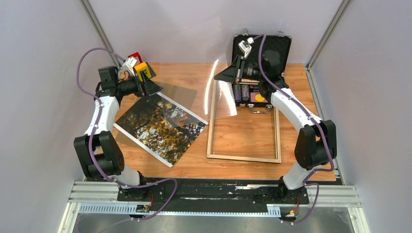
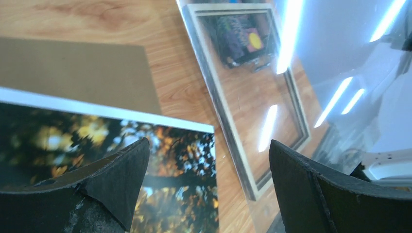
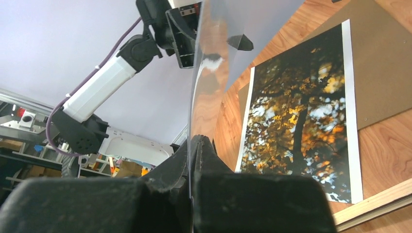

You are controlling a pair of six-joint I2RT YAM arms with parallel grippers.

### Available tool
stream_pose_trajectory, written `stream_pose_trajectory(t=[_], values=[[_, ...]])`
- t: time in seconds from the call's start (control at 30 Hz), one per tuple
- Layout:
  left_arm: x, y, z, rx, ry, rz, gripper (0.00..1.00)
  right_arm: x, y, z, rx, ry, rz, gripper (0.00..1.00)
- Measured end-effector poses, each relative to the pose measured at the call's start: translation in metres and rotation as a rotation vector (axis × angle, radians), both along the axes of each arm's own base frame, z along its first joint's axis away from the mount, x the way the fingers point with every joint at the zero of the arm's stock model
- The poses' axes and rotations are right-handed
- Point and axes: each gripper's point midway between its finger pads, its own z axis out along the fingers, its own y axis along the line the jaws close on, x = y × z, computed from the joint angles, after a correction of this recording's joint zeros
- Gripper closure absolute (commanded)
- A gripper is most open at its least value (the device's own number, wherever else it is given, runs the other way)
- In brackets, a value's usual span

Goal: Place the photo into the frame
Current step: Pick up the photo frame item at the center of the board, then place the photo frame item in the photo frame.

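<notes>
Thin clear sheet (image 3: 210,92) in right gripper (image 3: 195,145)

No legible text, no readable labels or brands, no numbers, no signs

— How's the left arm (image 1: 103,116) sitting?
— Folded at the left of the picture, forearm reaching to the upper left. The left gripper (image 2: 209,187) has its jaws spread wide.
— And the right one?
— The right arm (image 1: 291,109) arches from lower right toward top centre. The right gripper (image 3: 195,145) is pressed tight, pinching the edge of a clear sheet (image 3: 211,73).
</notes>
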Motion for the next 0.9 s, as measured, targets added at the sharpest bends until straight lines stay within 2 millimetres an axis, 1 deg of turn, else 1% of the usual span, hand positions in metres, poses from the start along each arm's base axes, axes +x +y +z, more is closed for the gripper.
stream_pose_trajectory(t=[0.13, 0.23, 0.33, 0.4, 0.47, 0.63, 0.67, 0.73, 0.77, 0.8, 0.87, 0.9], values=[[0.007, -0.022, 0.006, -0.062, -0.017, -0.058, 0.0, -0.006, -0.008, 0.009, 0.021, -0.031, 0.004, 1.0], [0.013, -0.038, 0.007, -0.128, -0.016, -0.104, 0.0, -0.008, -0.013, 0.01, 0.027, -0.036, 0.003, 1.0], [0.02, -0.05, 0.006, -0.177, -0.002, -0.136, 0.01, -0.009, -0.017, 0.01, 0.033, -0.042, 0.001, 1.0], [0.024, -0.058, 0.007, -0.21, -0.002, -0.157, 0.04, -0.009, -0.019, 0.01, 0.034, -0.045, -0.005, 1.0], [0.025, -0.067, 0.009, -0.245, -0.001, -0.179, 0.09, -0.009, -0.022, 0.008, 0.035, -0.046, -0.012, 1.0], [0.026, -0.089, 0.018, -0.311, 0.002, -0.24, 0.27, -0.009, -0.031, -0.001, 0.03, -0.035, -0.035, 1.0], [0.025, -0.093, 0.019, -0.322, 0.001, -0.249, 0.3, -0.009, -0.033, -0.002, 0.028, -0.036, -0.041, 1.0], [0.026, -0.098, 0.021, -0.345, 0.007, -0.254, 0.37, -0.009, -0.035, -0.002, 0.024, -0.046, -0.052, 1.0], [0.026, -0.098, 0.022, -0.356, 0.011, -0.256, 0.42, -0.008, -0.038, -0.001, 0.023, -0.055, -0.063, 1.0], [0.026, -0.099, 0.024, -0.364, 0.013, -0.257, 0.45, -0.008, -0.04, -0.001, 0.021, -0.063, -0.073, 1.0], [0.026, -0.101, 0.027, -0.38, 0.01, -0.261, 0.56, -0.009, -0.043, 0.0, 0.017, -0.08, -0.088, 1.0], [0.027, -0.101, 0.029, -0.386, 0.01, -0.26, 0.58, -0.009, -0.044, 0.0, 0.015, -0.088, -0.093, 0.99]])
